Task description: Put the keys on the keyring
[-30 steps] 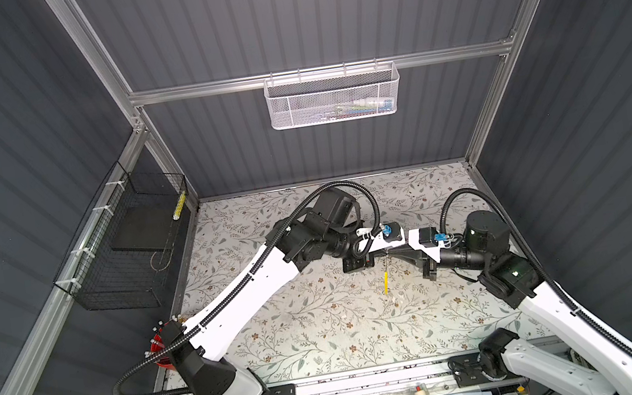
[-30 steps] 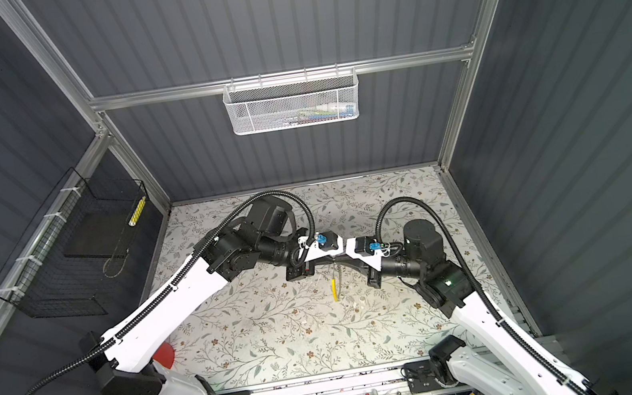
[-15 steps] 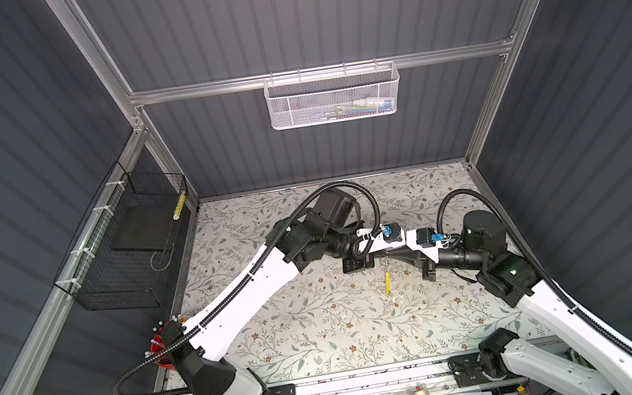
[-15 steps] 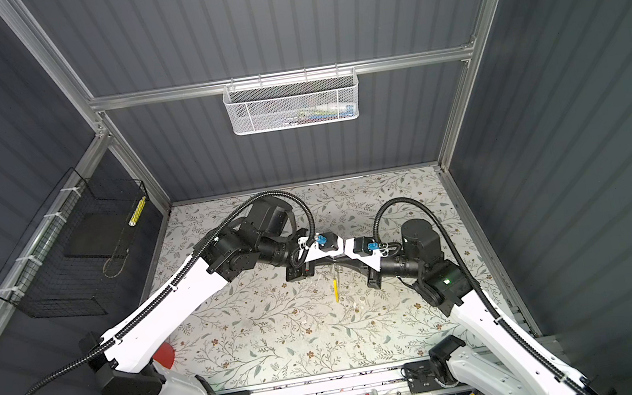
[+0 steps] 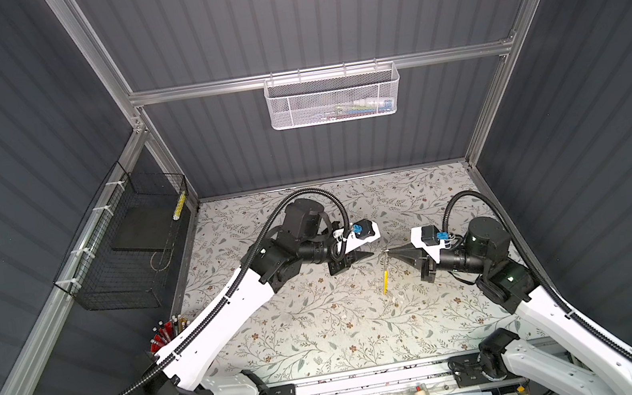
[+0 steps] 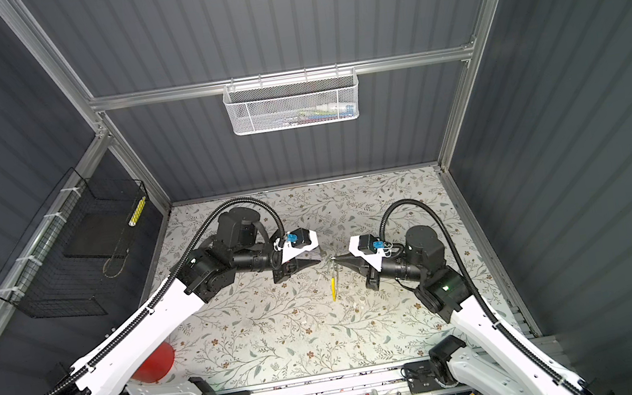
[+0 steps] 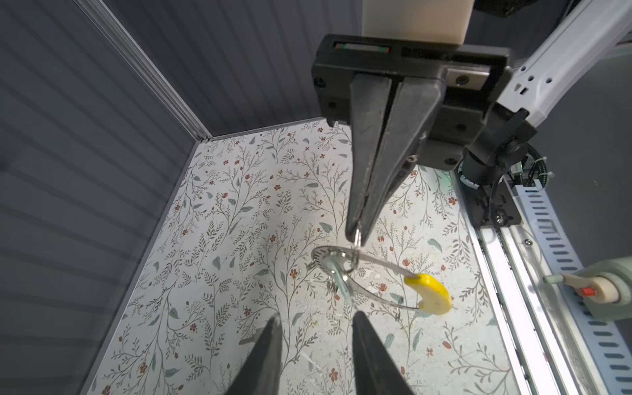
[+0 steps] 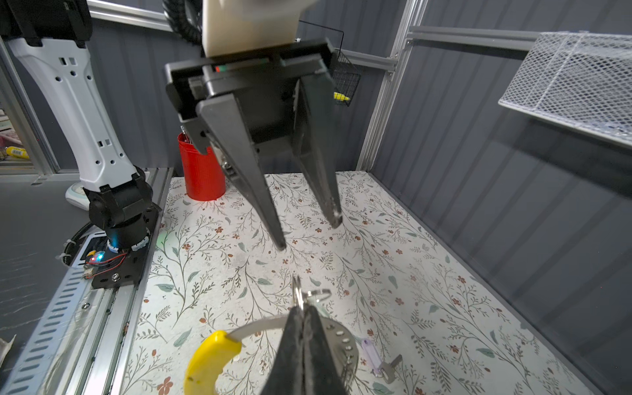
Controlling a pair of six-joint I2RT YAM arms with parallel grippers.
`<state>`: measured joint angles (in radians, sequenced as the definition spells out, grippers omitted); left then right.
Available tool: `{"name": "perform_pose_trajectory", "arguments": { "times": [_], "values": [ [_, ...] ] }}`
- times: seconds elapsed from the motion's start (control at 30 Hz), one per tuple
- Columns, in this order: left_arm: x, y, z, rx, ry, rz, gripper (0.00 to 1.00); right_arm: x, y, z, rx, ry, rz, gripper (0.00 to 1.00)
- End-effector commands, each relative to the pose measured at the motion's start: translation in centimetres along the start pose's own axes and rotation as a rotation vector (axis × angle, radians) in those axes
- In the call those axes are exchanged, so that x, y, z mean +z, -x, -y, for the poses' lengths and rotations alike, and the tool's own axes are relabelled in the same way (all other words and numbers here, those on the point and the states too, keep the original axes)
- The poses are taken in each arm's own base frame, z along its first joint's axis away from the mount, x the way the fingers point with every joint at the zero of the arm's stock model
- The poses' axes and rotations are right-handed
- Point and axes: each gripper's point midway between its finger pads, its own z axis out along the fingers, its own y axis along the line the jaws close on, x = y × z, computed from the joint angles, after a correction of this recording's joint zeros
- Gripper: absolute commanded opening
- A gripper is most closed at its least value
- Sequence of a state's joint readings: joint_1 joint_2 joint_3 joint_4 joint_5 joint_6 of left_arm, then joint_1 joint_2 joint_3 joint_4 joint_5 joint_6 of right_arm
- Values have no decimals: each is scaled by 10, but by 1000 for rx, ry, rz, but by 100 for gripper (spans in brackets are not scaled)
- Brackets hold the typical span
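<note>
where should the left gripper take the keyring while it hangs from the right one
Probably the yellow segment of the keyring: it is the thickest part and hangs free below the shut right gripper. Bring the open left gripper in from its own arm's side, under those tips, and close across the segment; the thin metal band gives little to pinch.

light: bright, even, overhead | shadows: soft | blur: left end effector (image 8: 308,234) housing, right wrist view

keyring (image 8: 209,359) partly behind jaws — edge-cropped, white basket (image 5: 293,106) contents blurred
</note>
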<state>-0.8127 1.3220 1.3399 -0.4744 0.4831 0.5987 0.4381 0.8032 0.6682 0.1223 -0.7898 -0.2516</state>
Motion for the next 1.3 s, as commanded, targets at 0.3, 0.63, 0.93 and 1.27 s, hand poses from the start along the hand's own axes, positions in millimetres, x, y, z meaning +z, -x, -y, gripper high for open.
{"name": "perform_pose_trajectory", "arguments": {
  "times": [0.3, 0.63, 0.93, 1.27],
  "values": [
    [12, 11, 5, -127, -26, 161, 36, 0, 32, 5, 11, -11, 139, 0],
    [18, 9, -3, -130, 15, 167, 18, 0, 36, 7, 26, -17, 159, 0],
    [24, 14, 4, -90, -4, 178, 2, 2, 37, 13, 48, -43, 189, 0],
    [33, 13, 15, -75, -55, 153, 0, 2, 36, 18, 62, -74, 214, 0]
  ]
}}
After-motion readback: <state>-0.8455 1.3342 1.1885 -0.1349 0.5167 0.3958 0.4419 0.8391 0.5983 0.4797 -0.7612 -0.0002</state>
